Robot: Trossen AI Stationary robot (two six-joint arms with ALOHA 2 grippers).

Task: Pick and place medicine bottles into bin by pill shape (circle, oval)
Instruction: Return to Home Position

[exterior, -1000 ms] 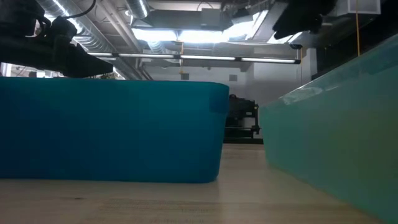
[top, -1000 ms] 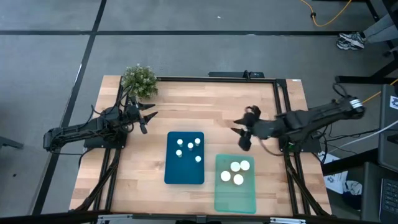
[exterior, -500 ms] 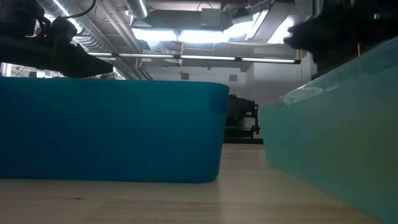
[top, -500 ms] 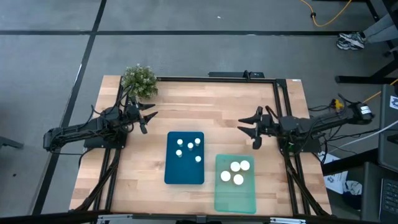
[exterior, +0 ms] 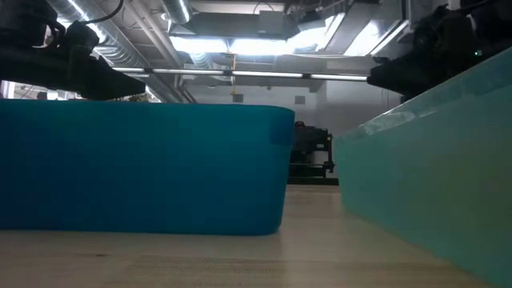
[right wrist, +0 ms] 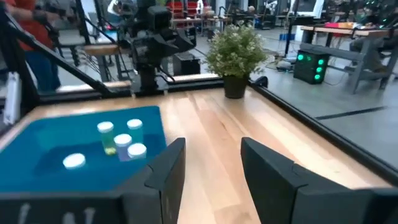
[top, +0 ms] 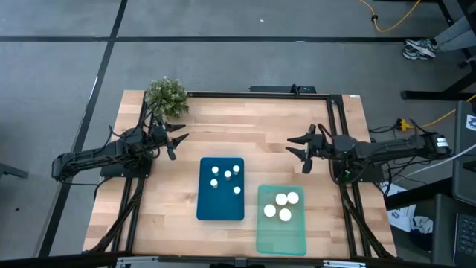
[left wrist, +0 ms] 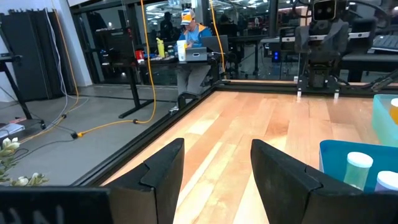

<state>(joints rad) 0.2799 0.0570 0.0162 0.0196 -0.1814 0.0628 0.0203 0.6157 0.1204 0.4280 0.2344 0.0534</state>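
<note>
Medicine bottles [top: 227, 174] sit unmoved, five in the blue bin [top: 202, 208], four in the teal bin [top: 281, 238]. Right gripper [top: 297, 152] has retreated rightward, fingers apart and empty. Left gripper [top: 178, 146] waits at left, likewise apart. Sorting looks finished; only homing remains.

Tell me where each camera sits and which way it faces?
High view: overhead, looking straight down on the table; left gripper and right gripper show, open.
Low view: at table-top height, facing the blue bin and pale green bin; left arm and right arm overhead.
Left wrist view: on the left arm, looking across the table; its fingers show.
Right wrist view: on the right arm, facing the plant; its fingers show.
Both wrist views see medicine bottles in the blue bin.
</note>
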